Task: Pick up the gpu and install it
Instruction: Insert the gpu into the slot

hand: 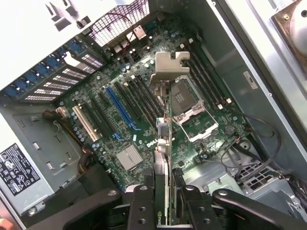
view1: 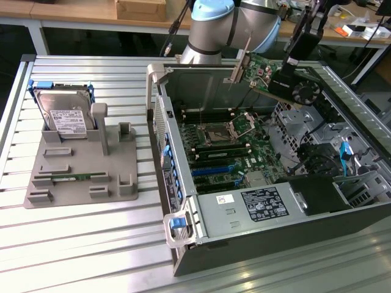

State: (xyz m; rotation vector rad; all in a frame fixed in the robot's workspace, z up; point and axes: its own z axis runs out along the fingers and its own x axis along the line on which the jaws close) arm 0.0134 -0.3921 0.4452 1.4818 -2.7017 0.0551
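Observation:
The gpu [view1: 259,68] is a thin green-and-dark card with a silver bracket [view1: 240,61] at one end. It hangs tilted above the open computer case [view1: 183,201], over the far part of the motherboard [view1: 229,149]. My gripper [view1: 284,76] is shut on the card's end away from the bracket. In the wrist view the gpu [hand: 164,143] shows edge-on, clamped between my black fingers [hand: 141,203], with my gripper [hand: 165,199] around its near end. Its bracket [hand: 169,67] points sideways toward the case's rear wall, above the processor socket [hand: 184,103] and apart from the blue slot [hand: 120,109].
A grey fixture [view1: 79,168] at the exterior view's left holds a silver hard drive [view1: 64,116] in a blue frame and a narrow green memory stick [view1: 76,177]. The power supply [view1: 256,204] fills the case's near corner. Drive cages and cables [view1: 330,152] crowd its right side.

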